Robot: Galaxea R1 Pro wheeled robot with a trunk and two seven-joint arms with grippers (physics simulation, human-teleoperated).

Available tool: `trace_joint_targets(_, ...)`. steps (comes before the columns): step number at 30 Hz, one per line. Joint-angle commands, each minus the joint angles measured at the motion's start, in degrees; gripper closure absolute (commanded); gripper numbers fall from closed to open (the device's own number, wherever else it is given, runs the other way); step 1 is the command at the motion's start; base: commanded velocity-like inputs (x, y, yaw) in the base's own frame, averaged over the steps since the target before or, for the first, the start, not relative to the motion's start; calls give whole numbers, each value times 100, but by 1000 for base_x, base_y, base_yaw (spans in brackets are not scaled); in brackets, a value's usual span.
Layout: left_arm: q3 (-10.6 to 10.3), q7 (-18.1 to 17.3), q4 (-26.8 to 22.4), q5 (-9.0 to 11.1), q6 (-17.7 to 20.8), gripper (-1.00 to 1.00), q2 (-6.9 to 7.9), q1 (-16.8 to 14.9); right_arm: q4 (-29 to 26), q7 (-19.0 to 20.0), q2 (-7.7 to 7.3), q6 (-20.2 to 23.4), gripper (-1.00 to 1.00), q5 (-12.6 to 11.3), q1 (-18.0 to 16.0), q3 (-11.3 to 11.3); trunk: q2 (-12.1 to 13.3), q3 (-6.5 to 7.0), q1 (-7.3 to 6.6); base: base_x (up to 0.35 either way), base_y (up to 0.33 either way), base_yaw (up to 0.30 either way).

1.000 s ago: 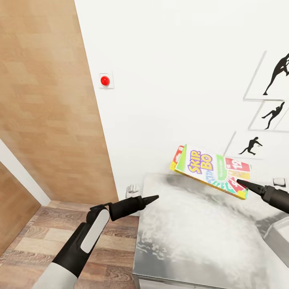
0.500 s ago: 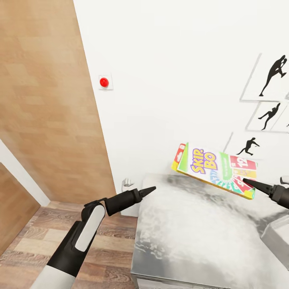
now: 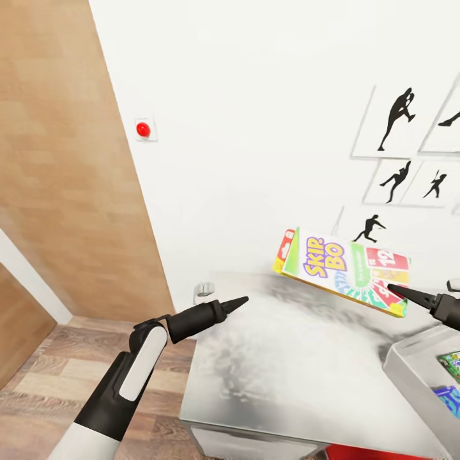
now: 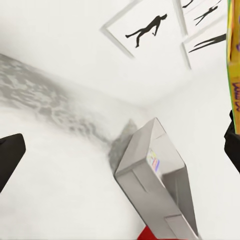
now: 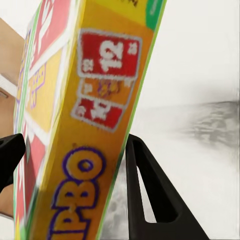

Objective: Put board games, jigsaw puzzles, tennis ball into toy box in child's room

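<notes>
Red round button [image 3: 143,129] on wall plate, small grey robot wrist part

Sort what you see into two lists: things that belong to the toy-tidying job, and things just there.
Job: Skip-Bo game in the right gripper; toy box; table.
Just there: wall pictures; red button; door.

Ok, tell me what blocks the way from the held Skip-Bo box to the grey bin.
Nothing visible: the right hand holds the slim yellow-red-green Skip-Bo box above bare light grey tabletop, with the pale grey bin beside it.
</notes>
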Motion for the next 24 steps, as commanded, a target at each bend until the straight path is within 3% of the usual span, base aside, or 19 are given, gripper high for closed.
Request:
trace_joint_targets(1, 5, 2, -3, 27, 42, -100, -1, -5, 1, 47, -1, 39, 100, -12, -7, 0, -14, -12, 3, -91, -262, 46)
trace_joint_targets(12, -6, 2, -4, 14, 38, -100, -1, -4, -5, 48, -3, 39, 100, -10, -7, 12, -14, -8, 3, -83, -258, 169)
trace_joint_targets(24, -1, 17, 3, 41, -1, -100, -1, 34, -238, 48, 5, 39, 100, 12, 39, 1, -14, 76, 3, -13, -53, 122)
